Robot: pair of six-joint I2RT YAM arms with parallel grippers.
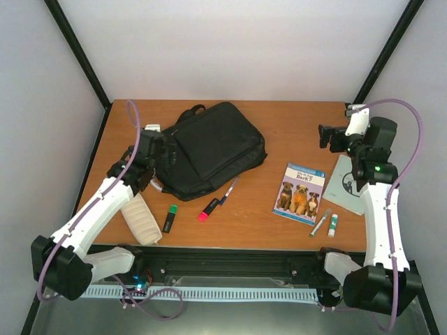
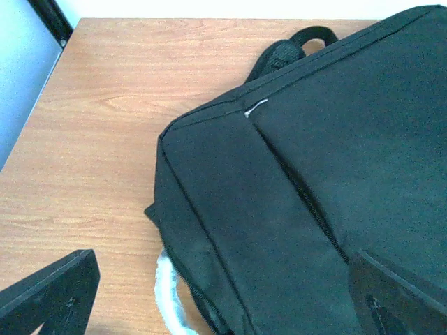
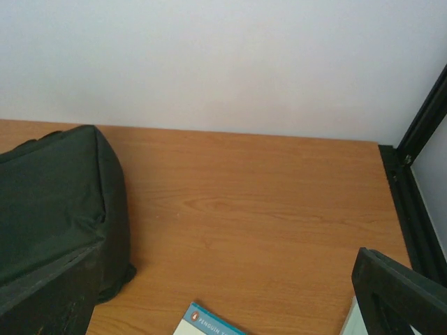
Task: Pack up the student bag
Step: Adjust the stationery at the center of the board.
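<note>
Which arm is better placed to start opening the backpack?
Left. The left gripper, open, hangs over the student bag at its left end; the right gripper, also open, is near the right side of the table, apart from the bag.

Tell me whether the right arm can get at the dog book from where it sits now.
Probably yes. The dog book lies flat on the table near the right gripper, whose jaws stand open; nothing rests on it, and a pen and a glue stick lie beside it.
</note>
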